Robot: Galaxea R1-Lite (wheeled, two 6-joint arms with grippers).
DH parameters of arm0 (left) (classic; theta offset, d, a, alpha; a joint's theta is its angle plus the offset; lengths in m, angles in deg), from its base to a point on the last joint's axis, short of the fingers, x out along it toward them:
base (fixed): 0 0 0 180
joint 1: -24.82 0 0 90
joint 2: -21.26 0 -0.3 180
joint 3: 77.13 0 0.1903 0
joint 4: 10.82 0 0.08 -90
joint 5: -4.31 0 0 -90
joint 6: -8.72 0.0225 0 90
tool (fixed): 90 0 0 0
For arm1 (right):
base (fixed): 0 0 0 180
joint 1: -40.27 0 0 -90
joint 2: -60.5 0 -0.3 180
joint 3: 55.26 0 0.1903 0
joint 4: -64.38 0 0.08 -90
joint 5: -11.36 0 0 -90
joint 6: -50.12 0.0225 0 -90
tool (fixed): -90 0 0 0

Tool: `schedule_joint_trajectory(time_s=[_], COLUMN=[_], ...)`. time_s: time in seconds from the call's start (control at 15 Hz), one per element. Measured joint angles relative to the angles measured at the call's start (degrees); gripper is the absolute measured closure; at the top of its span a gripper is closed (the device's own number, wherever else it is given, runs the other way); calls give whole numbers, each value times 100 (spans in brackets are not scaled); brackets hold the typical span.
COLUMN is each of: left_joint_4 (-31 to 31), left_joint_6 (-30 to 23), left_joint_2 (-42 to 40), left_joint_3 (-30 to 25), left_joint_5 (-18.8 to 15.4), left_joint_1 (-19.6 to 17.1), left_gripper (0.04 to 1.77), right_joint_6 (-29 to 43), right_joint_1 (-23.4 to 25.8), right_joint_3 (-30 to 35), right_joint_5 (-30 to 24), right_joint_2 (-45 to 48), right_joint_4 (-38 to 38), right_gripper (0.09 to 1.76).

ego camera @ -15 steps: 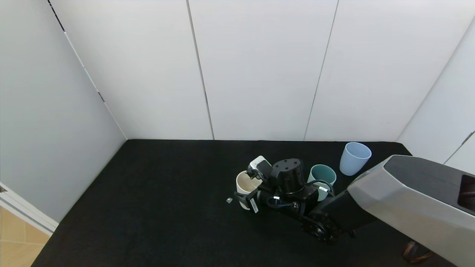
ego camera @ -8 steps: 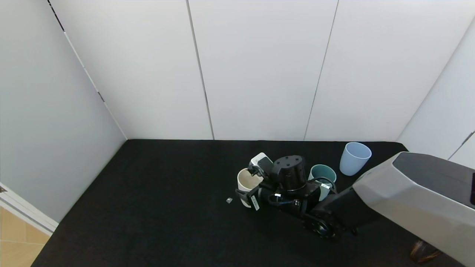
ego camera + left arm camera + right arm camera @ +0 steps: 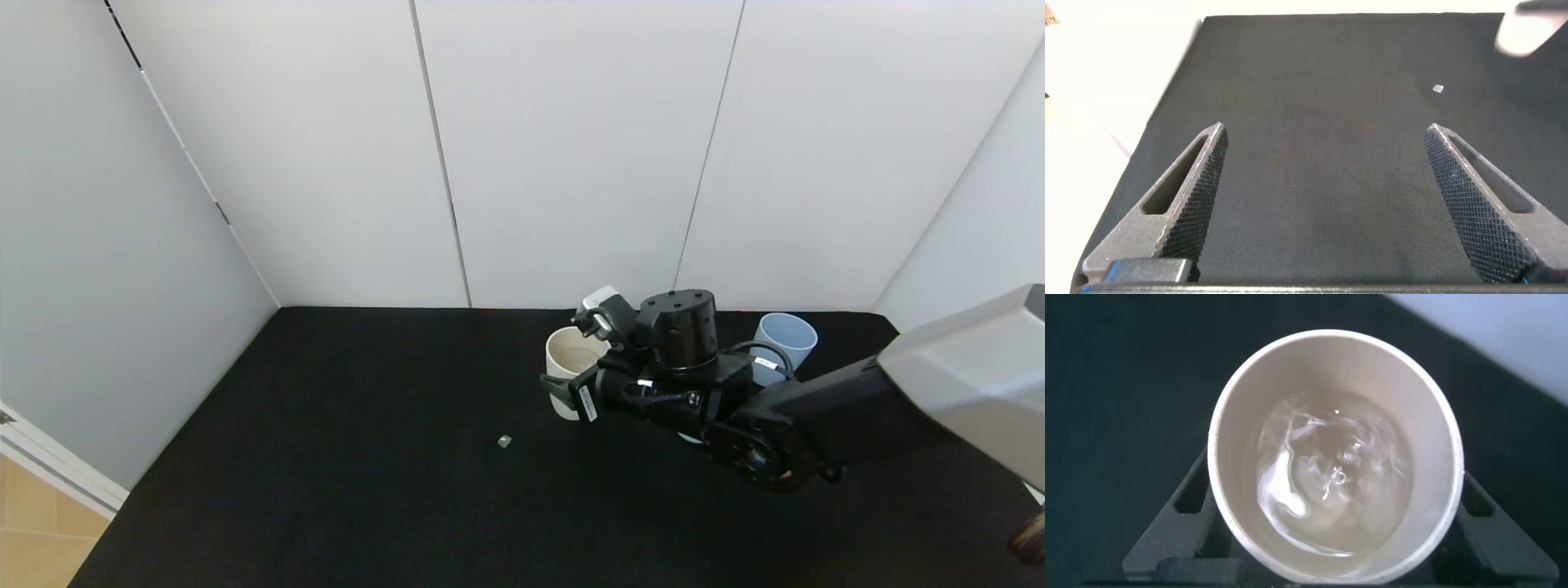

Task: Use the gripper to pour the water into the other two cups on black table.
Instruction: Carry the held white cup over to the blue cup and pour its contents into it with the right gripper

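Observation:
My right gripper [image 3: 565, 390] is shut on a cream-white cup [image 3: 574, 356] and holds it upright above the black table [image 3: 367, 425]. In the right wrist view its dark fingers [image 3: 1192, 494] flank the cup's wall [image 3: 1429, 425], and the water [image 3: 1331, 469] swirls inside. The light blue cup [image 3: 788, 335] stands at the back right, partly behind the wrist. The teal-green cup is hidden behind my right arm. My left gripper [image 3: 1324, 131] hangs open over bare table with nothing between its fingers.
A small silver-white block [image 3: 504, 441] lies on the cloth left of the held cup and also shows in the left wrist view as a block [image 3: 1439, 88]. White panel walls [image 3: 571, 163] close the table at back and sides.
My right gripper has lifted the cream-white cup and carried it back and to the right, toward the other cups. The arm now covers the teal-green cup. The small block has not moved.

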Motion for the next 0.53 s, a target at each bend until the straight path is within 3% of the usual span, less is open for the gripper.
schedule_joint_trajectory(time_s=[0.53], left_joint_4=[0], left_joint_6=[-2], left_joint_2=[0], left_joint_3=[0], left_joint_5=[2], left_joint_1=[0], left_gripper=[9], right_joint_6=[-271], right_joint_1=[1045], right_joint_3=[0], right_joint_5=[-60], right_joint_2=[1189], right_joint_4=[841], right_gripper=[54])
